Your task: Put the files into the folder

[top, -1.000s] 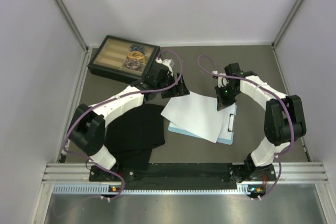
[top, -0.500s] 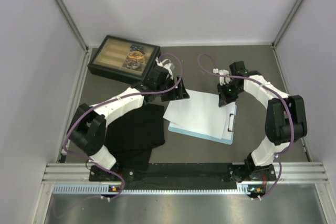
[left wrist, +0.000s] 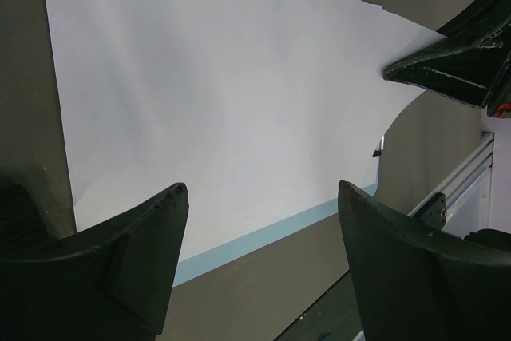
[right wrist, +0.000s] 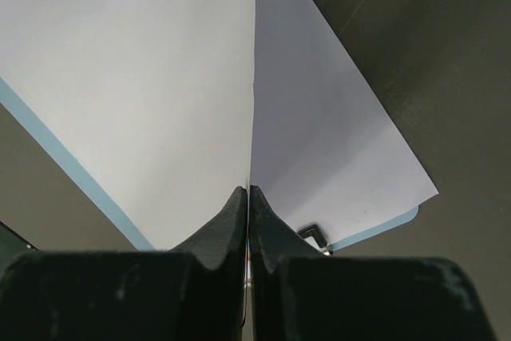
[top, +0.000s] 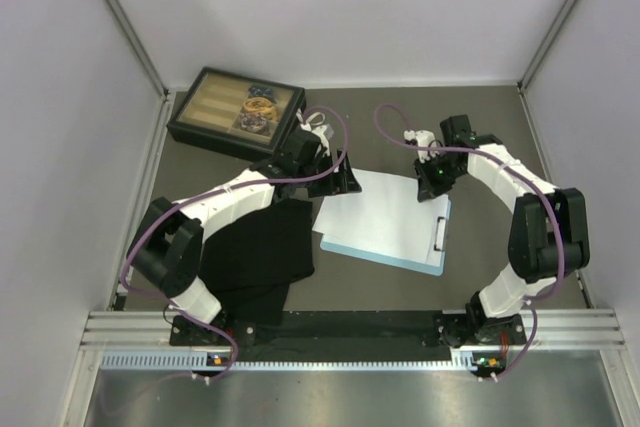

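Grey desk, toward its right edge: one file lies on the folder, another askew over it. Right gripper pinches the top file's far edge; left gripper hangs spread over its left edge.

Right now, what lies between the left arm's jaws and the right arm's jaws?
The white files, one resting on the blue folder and one held over it, span that stretch. The top external view shows it.

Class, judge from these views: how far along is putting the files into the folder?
Done: one file lies on the folder; the top one is still held askew over it. In hand: the right end effector pinches a sheet's edge; the left end effector hovers open. Left: straightening the top file, releasing, and securing them under the clip if needed.
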Tool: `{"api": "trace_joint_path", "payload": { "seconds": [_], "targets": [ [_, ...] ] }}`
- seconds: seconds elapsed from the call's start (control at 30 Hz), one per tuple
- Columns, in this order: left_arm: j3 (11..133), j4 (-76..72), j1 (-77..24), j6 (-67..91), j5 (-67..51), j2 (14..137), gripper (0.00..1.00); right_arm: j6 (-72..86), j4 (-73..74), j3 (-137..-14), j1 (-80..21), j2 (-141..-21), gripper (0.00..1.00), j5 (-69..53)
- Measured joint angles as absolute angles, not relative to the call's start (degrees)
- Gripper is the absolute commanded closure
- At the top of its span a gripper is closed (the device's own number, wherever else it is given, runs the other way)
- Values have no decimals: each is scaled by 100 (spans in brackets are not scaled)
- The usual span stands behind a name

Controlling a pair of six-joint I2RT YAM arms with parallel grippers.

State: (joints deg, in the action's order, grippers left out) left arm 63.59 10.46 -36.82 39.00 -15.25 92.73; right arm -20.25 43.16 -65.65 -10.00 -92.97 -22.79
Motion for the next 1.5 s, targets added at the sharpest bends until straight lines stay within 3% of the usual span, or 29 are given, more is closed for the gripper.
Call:
{"api": "trace_joint_path", "payload": {
  "seconds": [0.8, 1.5],
  "targets": [
    [6351, 961, -3682, 3881, -1651, 9273, 20, -2368, 4506, -6326, -1079, -9000, 100, -1778],
    [6246, 893, -3682, 3905, -1697, 9277, 20, -2508, 4368, -6305, -1299, -9168, 100, -2062]
  ]
}}
